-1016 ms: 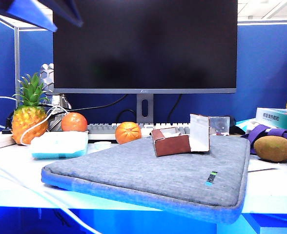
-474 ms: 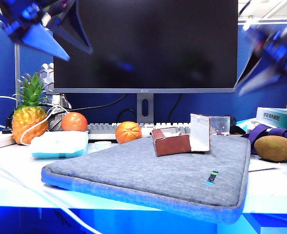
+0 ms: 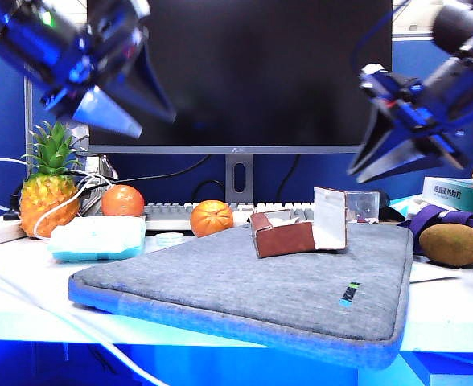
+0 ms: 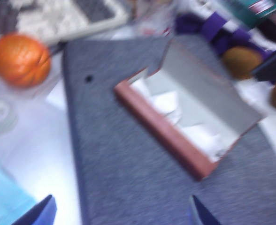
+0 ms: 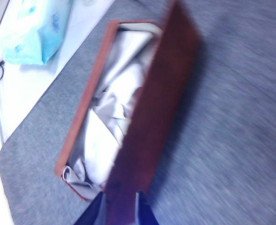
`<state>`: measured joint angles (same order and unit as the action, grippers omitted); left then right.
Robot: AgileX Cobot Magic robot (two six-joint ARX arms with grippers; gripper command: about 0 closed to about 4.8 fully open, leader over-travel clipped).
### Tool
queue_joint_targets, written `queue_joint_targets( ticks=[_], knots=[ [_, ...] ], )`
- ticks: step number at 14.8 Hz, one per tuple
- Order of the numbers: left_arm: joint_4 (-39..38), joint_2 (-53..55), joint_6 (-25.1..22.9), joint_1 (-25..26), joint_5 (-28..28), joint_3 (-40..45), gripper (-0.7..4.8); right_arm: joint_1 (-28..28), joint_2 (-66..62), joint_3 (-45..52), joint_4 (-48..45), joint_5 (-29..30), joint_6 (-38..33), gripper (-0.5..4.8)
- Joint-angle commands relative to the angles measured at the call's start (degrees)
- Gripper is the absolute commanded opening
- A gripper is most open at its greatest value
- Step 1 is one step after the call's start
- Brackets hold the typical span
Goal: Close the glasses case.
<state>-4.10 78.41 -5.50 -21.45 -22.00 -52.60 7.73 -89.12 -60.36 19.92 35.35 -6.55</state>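
While the glasses case (image 3: 298, 227) lid stands upright, unclosed, the left gripper (image 3: 128, 104) and right gripper (image 3: 385, 157) hover above the case, fingers apart, touching nothing.

Low frontal exterior (wrists overhead)

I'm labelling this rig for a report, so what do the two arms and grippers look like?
Both arms look blue and black. The left gripper has long, tapering, pointed fingers, blue-tinted on one face and dark on the other. The right gripper has the same wedge-shaped fingers, with a black rounded arm link and a thin dark cable above it.
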Motion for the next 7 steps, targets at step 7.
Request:
queue_joint_targets(
  ticks=[7],
  knots=[
    [-2.5, 0.6, -0.1, 0.0, 1.2, -0.2, 3.72, 3.6, -1.5, -0.6, -6.6, -8.9, 0.2, 0.95]
  ],
)
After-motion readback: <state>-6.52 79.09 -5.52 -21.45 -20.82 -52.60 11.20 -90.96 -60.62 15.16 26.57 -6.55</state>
